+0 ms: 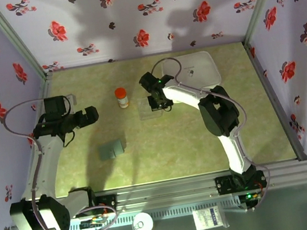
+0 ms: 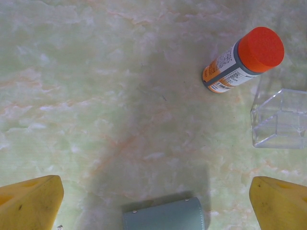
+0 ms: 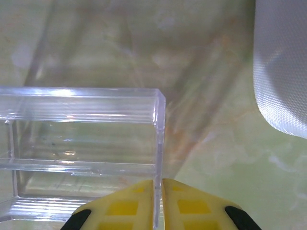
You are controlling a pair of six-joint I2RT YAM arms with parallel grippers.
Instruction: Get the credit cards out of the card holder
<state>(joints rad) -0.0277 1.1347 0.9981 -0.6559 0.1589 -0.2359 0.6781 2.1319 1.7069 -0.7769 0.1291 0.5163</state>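
Yellow fingers (image 2: 29, 203) of the left tool (image 2: 154, 194) sit at the bottom corners of its wrist cam, spread wide with nothing gripped; card holder (image 2: 165, 216) shows between them at the bottom edge, lying on the desk (image 2: 72, 96), orange-capped bottle (image 2: 242, 60) and clear box (image 2: 280, 117) further out. Right wrist cam: right tool (image 3: 158, 203) is pinched tight on the clear box (image 3: 81, 139) wall, white box (image 3: 283, 67) off to the right. From above, card holder (image 1: 111, 149) lies near the left tool (image 1: 91, 115), well apart from the right tool (image 1: 156, 102).
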